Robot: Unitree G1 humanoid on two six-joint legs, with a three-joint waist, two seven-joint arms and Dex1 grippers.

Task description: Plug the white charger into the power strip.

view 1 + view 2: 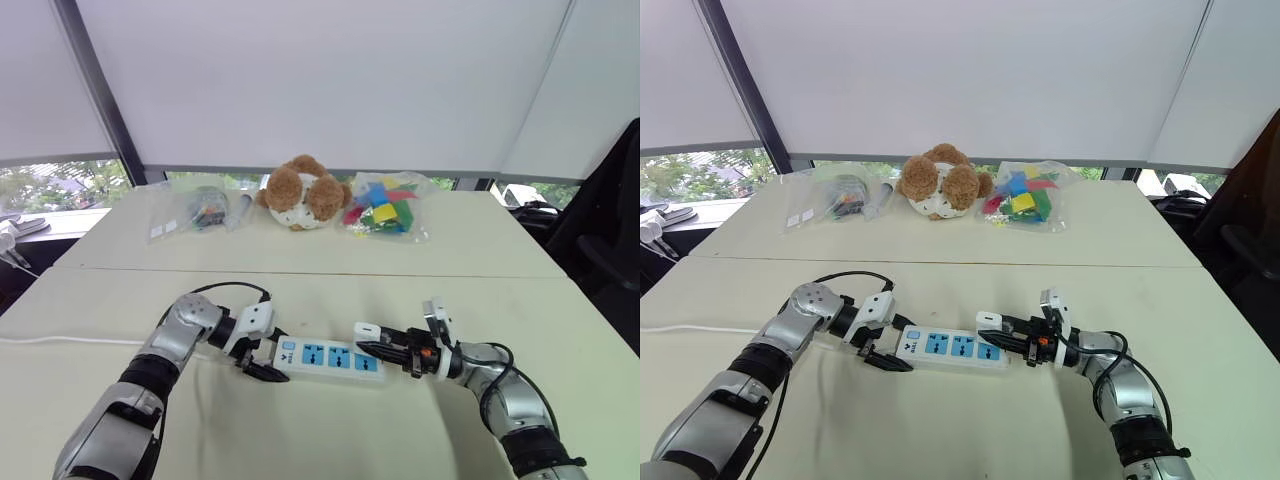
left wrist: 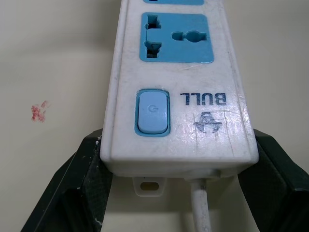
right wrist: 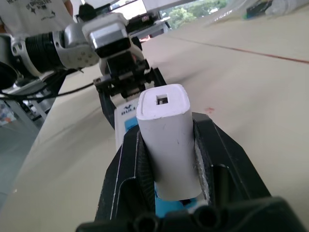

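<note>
The power strip [image 1: 328, 357] is lying flat on the cream table [image 1: 300, 290], its 3 blue socket panels facing up and its blue switch [image 2: 153, 112] at the end nearest the left gripper [image 1: 262, 367]. That gripper is bracketing the switch end, 1 black finger [image 2: 79, 183] pressing each long side of the strip, so it is gripping the strip and pinning it to the tabletop; the thin cord [image 2: 202, 208] is running out between the fingers.

Over at the other end, the right gripper [image 1: 372, 345] is clamping the white charger [image 3: 168, 135] between its 2 black pads, the charger's USB port pointing up. The charger is hovering just over the socket panel farthest from the switch; I cannot tell whether it is touching the strip.

At the far side of the table, a brown-and-white plush toy [image 1: 301, 192] is sitting between a clear bag of small items [image 1: 195, 210] and a clear bag of coloured blocks [image 1: 385, 210].
</note>
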